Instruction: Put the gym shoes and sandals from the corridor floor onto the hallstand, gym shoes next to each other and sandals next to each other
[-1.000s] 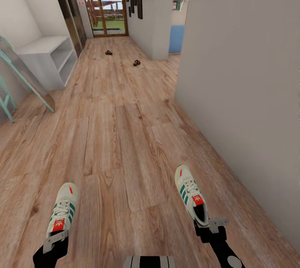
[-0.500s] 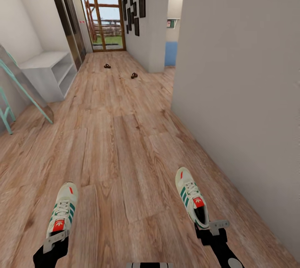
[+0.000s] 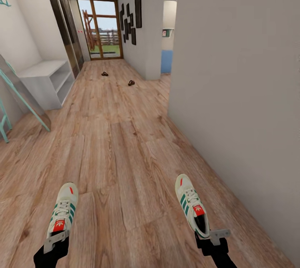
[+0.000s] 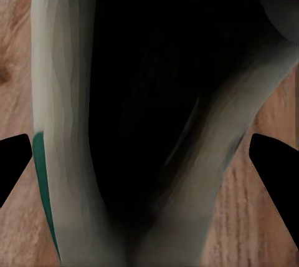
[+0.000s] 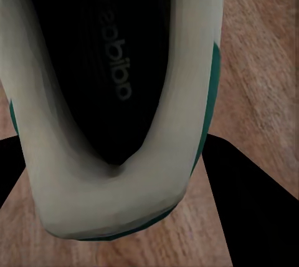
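I hold one white gym shoe with green stripes in each gripper, low over the wood-plank corridor floor point(image 3: 125, 143). My left gripper point(image 3: 55, 241) is shut on the heel of the left gym shoe point(image 3: 62, 211); up close its dark opening point(image 4: 143, 92) sits between my fingers point(image 4: 12, 167). The right gripper point(image 3: 211, 234) is shut on the heel of the right gym shoe point(image 3: 191, 203), whose heel point(image 5: 112, 211) shows close up. Two small brown sandals point(image 3: 104, 73) point(image 3: 131, 82) lie apart far down the corridor. The hallstand is in view at the left.
A low white hallstand point(image 3: 46, 78) with open shelves stands against the left wall, with no upper shelves above it. A teal leaning frame point(image 3: 23, 101) is at the left. A grey wall point(image 3: 233, 93) runs along my right. A glass door point(image 3: 102, 30) ends the corridor.
The head camera has tilted upward, so the corridor and sandals sit lower in the picture and more ceiling shows. Both shoes stay held in the grippers.
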Robot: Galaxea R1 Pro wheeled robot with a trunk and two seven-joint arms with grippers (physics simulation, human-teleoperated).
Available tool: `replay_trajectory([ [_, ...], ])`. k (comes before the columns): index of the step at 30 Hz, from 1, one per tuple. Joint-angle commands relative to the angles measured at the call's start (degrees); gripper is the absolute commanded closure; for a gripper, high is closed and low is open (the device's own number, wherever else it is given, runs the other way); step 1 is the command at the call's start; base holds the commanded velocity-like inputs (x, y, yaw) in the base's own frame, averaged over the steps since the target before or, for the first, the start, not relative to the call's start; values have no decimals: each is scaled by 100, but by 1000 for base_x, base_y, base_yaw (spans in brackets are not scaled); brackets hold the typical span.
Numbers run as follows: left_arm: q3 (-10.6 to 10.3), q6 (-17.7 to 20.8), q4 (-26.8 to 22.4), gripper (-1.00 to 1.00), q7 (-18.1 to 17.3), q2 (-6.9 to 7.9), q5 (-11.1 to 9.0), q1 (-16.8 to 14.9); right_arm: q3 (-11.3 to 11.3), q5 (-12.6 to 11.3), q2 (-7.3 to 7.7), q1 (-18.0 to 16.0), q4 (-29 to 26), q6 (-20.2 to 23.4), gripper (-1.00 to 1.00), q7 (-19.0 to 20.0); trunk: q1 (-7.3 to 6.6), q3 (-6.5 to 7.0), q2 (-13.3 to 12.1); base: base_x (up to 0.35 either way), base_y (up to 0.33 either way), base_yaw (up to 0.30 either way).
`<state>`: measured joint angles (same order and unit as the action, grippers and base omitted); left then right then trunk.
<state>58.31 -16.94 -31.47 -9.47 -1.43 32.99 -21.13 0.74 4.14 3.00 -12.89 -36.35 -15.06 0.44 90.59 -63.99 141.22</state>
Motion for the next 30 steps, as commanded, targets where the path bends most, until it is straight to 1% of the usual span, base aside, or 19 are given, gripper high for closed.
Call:
replay_trajectory([
  [1, 49, -20, -8, 100, -47, -6, 41, -7, 5, 39, 2, -3, 4, -14, 100, -8, -1, 4, 2, 0, 0, -73],
  [13, 49, -20, -13, 100, -48, -7, 33, -6, 1, 34, 0, -3, -11, -15, 100, -11, -1, 107, 2, -5, -2, -68],
  [19, 50, -20, -25, 100, -47, -7, 32, -5, 5, 30, -30, -3, -39, -14, 100, -16, -1, 142, 2, -261, -153, 87],
  [23, 51, -20, -26, 100, -47, -7, 32, -5, 5, 36, 2, 3, -47, -62, 100, 4, -1, 144, 2, -278, -170, 12],
  [30, 49, -20, -18, 100, -47, -7, 32, -5, 5, 34, -16, 2, -36, -76, 100, 3, -1, 144, 2, -278, -174, 1],
])
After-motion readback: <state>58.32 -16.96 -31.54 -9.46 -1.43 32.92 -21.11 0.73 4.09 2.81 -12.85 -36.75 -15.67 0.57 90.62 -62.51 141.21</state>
